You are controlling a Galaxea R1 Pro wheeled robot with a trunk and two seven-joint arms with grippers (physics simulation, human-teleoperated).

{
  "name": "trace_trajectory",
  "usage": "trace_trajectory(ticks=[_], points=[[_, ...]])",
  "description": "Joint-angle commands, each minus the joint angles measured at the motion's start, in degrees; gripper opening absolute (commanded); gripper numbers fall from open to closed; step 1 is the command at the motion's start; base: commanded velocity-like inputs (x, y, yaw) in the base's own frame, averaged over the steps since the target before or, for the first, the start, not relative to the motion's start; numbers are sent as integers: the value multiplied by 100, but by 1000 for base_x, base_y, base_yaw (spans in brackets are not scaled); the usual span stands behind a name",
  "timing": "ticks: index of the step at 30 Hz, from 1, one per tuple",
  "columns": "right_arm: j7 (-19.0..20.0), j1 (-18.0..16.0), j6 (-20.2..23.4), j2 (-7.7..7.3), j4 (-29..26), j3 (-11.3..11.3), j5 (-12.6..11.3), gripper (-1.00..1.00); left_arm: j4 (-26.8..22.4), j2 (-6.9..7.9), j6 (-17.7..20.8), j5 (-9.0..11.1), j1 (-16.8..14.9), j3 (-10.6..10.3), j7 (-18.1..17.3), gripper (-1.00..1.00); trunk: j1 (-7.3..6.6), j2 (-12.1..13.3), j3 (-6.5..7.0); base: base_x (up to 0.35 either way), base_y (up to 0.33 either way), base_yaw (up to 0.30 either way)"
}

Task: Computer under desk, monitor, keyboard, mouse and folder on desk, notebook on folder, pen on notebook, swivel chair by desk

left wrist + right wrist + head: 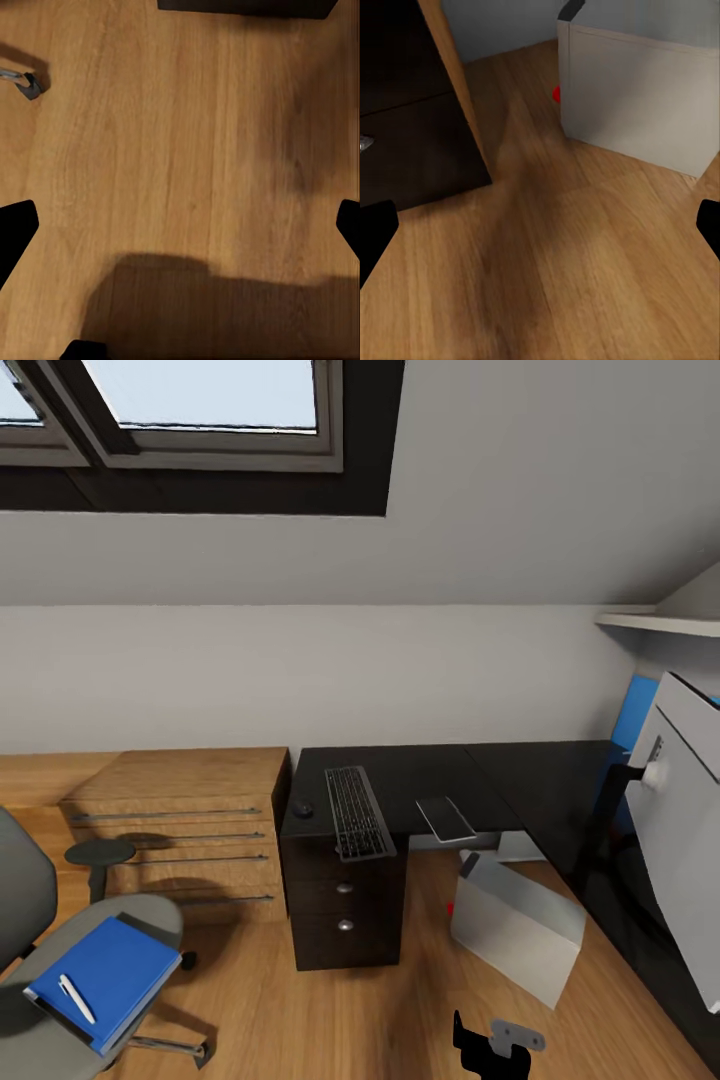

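The head view takes in the whole corner. A black L-shaped counter (520,780) stands against the white wall, with the keyboard (357,812) on its left part above the drawers (345,905) and the mouse (303,809) just beside the keyboard's left. A flat grey slab (446,818) lies near the counter's front edge, to the right of the keyboard; what it is cannot be made out. The computer (517,925) stands tilted on the floor (330,1010) in the counter's open bay. The monitor (685,840) is at the right, cut off by the picture's edge, seen from behind. At lower left the chair (40,960) carries a blue folder (105,980) with a white pen (76,998) on top; whether a notebook lies there too is not clear. A wooden dresser (185,830) sits left of the counter.

The right wrist view shows the drawer unit's dark side (412,120), a wooden strip against it, and the computer's pale case (637,105) with a red spot at its base. The right hand (540,225) has its fingers wide apart, their tips at the picture's two edges.

The left wrist view looks down on bare floor (187,150), a chair caster (28,82) and a dark shadow. The left hand (180,225) is likewise spread wide.

No writing or labels can be read anywhere.
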Motion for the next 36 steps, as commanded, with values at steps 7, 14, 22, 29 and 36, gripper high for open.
trace_trajectory(ticks=[7, 14, 22, 29, 36], points=[[-29, -4, -109, 0, -42, 45, -26, 100, 30, 0, -17, 52, -7, -42, -327, 100, -155, 279, 120, 0, 0, 0], [-264, -10, -606, -173, -1154, 10, -48, 100, -943, 0, -20, 39, -13, -30, -682, 100, -308, 559, 246, 0, 0, 0], [-2192, -9, 2685, -214, -4571, 34, -27, 100, -3471, 3, 1429, -13, -16, -33, -435, 100, -484, 880, 389, 0, 0, 0], [-2608, -10, 5016, -228, -6456, -40, -70, 100, -4818, 11, 2717, -17, -16, -19, 83, 100, -638, 1161, 515, 0, 0, 0], [-2700, 253, 5935, -218, -7347, -83, -21, 100, -5214, 449, 2963, 1, -15, 154, 230, 100, -682, 1241, 551, 0, 0, 0]])
